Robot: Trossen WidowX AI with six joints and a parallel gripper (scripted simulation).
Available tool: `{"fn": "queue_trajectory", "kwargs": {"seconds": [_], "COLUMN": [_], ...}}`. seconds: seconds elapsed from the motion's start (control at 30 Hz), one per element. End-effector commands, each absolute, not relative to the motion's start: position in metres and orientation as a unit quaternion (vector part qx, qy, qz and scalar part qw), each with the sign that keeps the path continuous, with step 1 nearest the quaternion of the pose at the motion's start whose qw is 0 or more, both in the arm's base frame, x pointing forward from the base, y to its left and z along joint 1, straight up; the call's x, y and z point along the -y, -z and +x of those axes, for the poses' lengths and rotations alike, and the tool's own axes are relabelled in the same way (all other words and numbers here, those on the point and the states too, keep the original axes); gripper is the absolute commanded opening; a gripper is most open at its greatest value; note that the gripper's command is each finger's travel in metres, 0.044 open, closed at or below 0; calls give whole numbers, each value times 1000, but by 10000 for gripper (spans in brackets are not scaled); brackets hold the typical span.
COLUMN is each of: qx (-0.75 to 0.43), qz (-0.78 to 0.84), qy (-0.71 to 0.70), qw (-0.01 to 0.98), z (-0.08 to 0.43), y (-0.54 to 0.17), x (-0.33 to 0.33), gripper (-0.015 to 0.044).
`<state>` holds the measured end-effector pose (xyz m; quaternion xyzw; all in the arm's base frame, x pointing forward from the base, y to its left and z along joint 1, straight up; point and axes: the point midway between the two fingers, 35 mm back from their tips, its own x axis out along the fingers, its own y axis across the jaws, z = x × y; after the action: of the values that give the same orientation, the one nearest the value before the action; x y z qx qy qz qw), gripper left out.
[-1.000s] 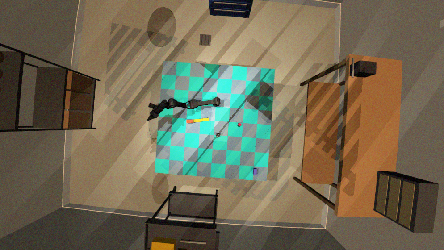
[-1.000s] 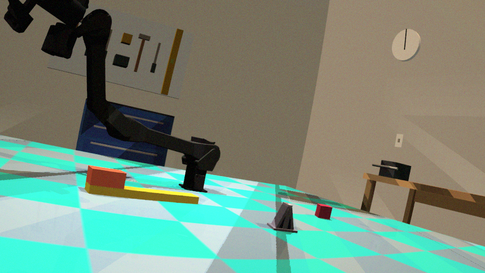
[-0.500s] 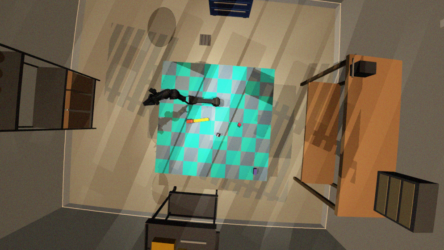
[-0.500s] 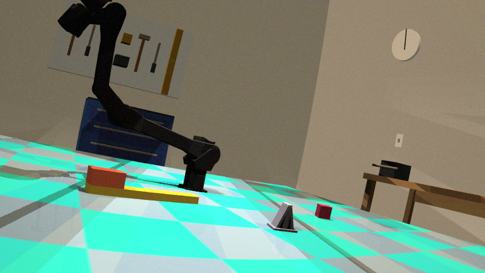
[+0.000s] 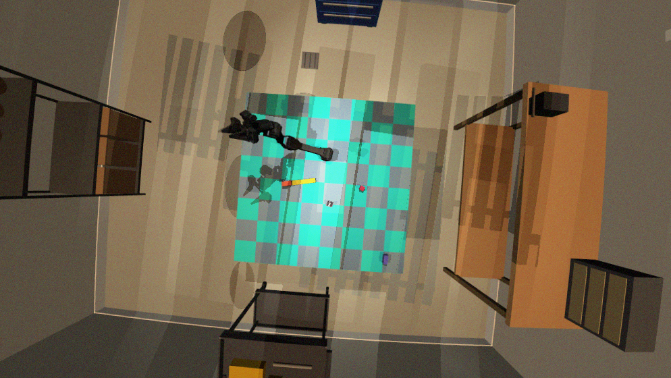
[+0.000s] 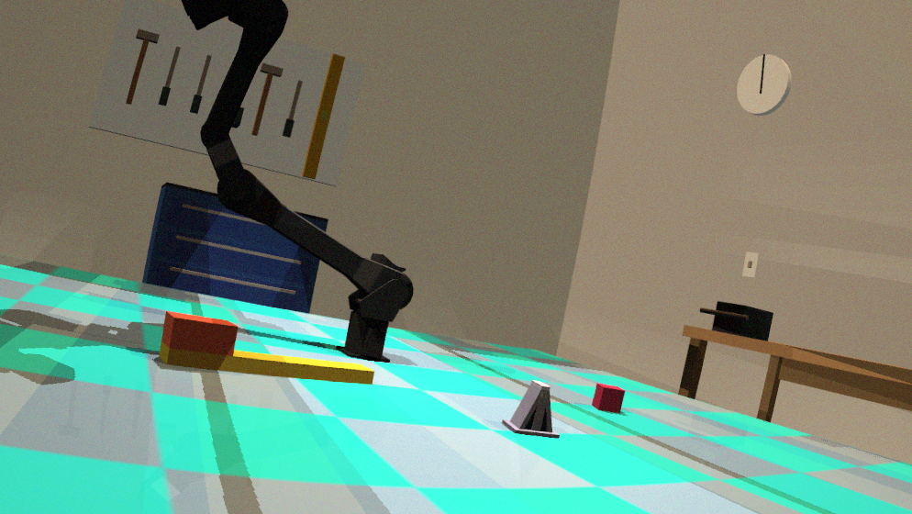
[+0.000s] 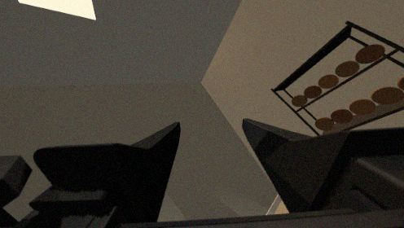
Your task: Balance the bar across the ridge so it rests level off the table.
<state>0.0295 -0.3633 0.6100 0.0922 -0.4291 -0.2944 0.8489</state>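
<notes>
The yellow bar lies flat on the checkered surface, with an orange-red block on its left end. The ridge, a small grey wedge-shaped stand with a narrow top, stands apart from the bar, to its right in the top and exterior views. Nothing rests on it. My gripper is open and empty, raised high and away to the upper left of the bar in the top view. The wrist view shows only walls and shelving beyond its fingers. The fingertips are out of frame in the exterior view.
A small red cube sits to the right of the ridge. A purple block lies near the lower right corner of the checkered surface. The arm's base stands behind the bar.
</notes>
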Motion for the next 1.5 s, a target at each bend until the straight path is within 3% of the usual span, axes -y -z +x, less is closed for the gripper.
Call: {"fn": "queue_trajectory", "kwargs": {"seconds": [0.0, 0.7, 1.47], "qx": [444, 453, 344], "qz": [25, -320, -629], "qy": [298, 314, 271], "qw": [844, 771, 642], "z": [17, -6, 81], "y": [-631, -698, -685], "x": [331, 154, -2], "gripper": [315, 315, 315]}}
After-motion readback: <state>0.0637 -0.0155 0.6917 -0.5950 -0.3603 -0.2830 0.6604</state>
